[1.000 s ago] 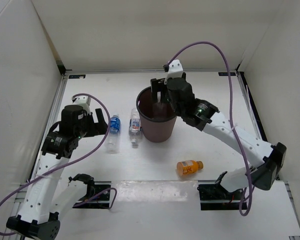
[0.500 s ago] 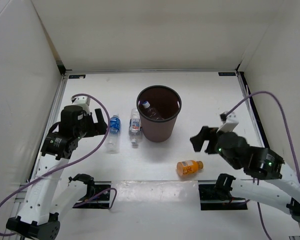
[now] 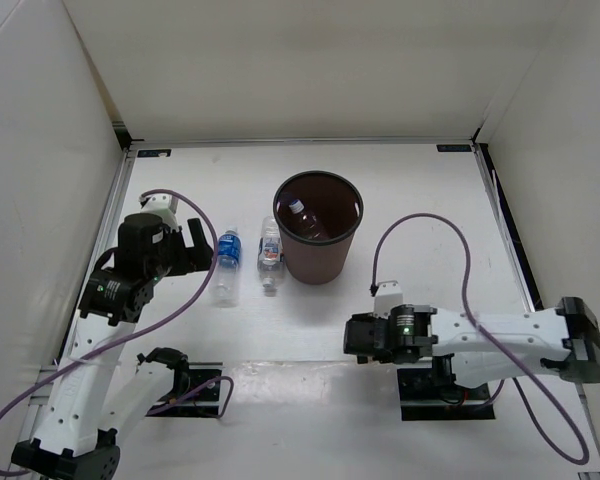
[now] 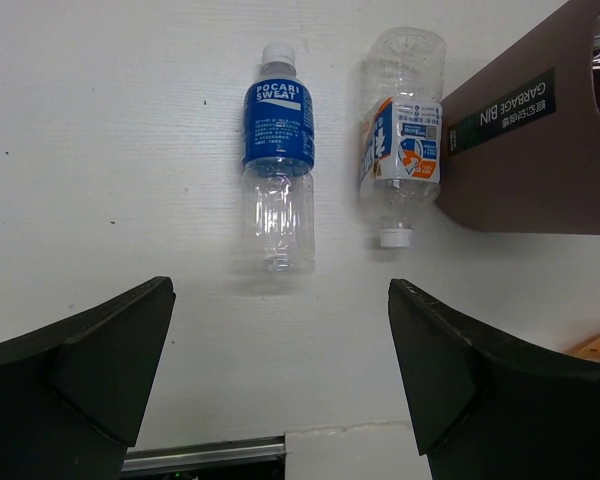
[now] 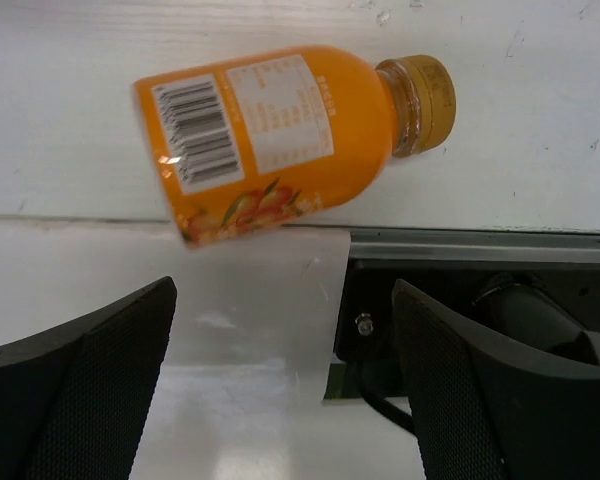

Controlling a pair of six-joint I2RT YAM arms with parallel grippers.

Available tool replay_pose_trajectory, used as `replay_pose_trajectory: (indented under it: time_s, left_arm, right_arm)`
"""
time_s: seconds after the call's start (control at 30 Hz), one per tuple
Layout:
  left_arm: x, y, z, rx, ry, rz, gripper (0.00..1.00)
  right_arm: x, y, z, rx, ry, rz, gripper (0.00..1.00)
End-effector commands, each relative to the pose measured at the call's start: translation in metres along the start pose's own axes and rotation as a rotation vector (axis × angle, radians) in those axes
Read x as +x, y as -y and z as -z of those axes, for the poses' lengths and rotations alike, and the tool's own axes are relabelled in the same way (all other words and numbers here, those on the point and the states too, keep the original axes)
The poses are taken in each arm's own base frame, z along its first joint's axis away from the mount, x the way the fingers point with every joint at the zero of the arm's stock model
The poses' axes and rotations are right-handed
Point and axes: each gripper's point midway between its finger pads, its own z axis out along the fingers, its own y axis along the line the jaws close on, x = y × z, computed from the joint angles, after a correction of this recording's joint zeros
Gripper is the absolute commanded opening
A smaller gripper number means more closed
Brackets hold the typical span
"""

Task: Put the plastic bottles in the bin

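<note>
The dark brown bin [image 3: 283, 232] stands mid-table with one clear bottle [image 3: 296, 211] lying inside it. To its left lie a clear bottle with a blue label [image 3: 227, 262] [image 4: 278, 160] and one with a pale label [image 3: 270, 252] [image 4: 402, 140], the latter right beside the bin wall [image 4: 520, 150]. My left gripper [image 3: 196, 250] [image 4: 280, 330] hovers open, just short of the blue-label bottle's base. The short orange bottle [image 5: 280, 140] lies on its side ahead of my open right gripper [image 3: 352, 338] [image 5: 285, 292], which hides it in the top view.
White enclosure walls surround the table on three sides. Black arm mounts [image 3: 195, 388] [image 3: 435, 392] sit on the near edge strip, and the right mount [image 5: 480, 300] lies just under the right fingers. Purple cables loop over both arms.
My right arm has swung from above the bin down to the near edge, over the orange bottle. A bottle now shows inside the bin. The left arm has barely moved.
</note>
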Motion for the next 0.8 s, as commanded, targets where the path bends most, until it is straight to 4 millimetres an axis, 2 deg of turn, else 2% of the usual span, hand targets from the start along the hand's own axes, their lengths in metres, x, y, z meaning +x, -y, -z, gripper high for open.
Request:
replay_pose_trajectory:
  time_s: [0.0, 0.03, 0.17, 0.2, 0.33, 0.57, 0.67, 0.77]
  left_arm:
    - [0.0, -0.001, 0.001, -0.004, -0.001, -0.006, 1.0]
    - [0.0, 0.0, 0.002, 0.0, -0.003, -0.006, 1.0]
    - [0.0, -0.001, 0.002, -0.002, 0.0, -0.007, 1.0]
    - [0.001, -0.001, 0.003, -0.001, 0.003, -0.009, 1.0]
    - [-0.001, -0.001, 0.005, 0.0, 0.012, -0.003, 1.0]
    - [0.0, -0.001, 0.005, 0.001, 0.012, -0.003, 1.0]
    - [0.001, -0.001, 0.005, 0.001, 0.009, -0.005, 1.0]
    - [0.002, -0.002, 0.005, -0.001, 0.006, -0.003, 1.0]
  right_arm:
    - [-0.001, -0.008, -0.021, 0.024, 0.001, -0.104, 0.9]
    - [-0.002, -0.005, -0.029, 0.047, -0.002, -0.108, 0.9]
    - [-0.015, -0.004, -0.034, 0.036, 0.029, -0.164, 0.9]
    - [-0.02, -0.013, -0.034, -0.008, 0.039, -0.165, 0.9]
    - [-0.028, -0.018, -0.043, -0.068, 0.038, -0.19, 0.9]
    - [-0.051, -0.031, -0.034, -0.121, 0.089, -0.151, 0.9]
    - [-0.05, -0.028, -0.037, -0.11, 0.052, -0.171, 0.9]
    - [-0.05, -0.023, -0.043, -0.087, -0.007, -0.301, 0.9]
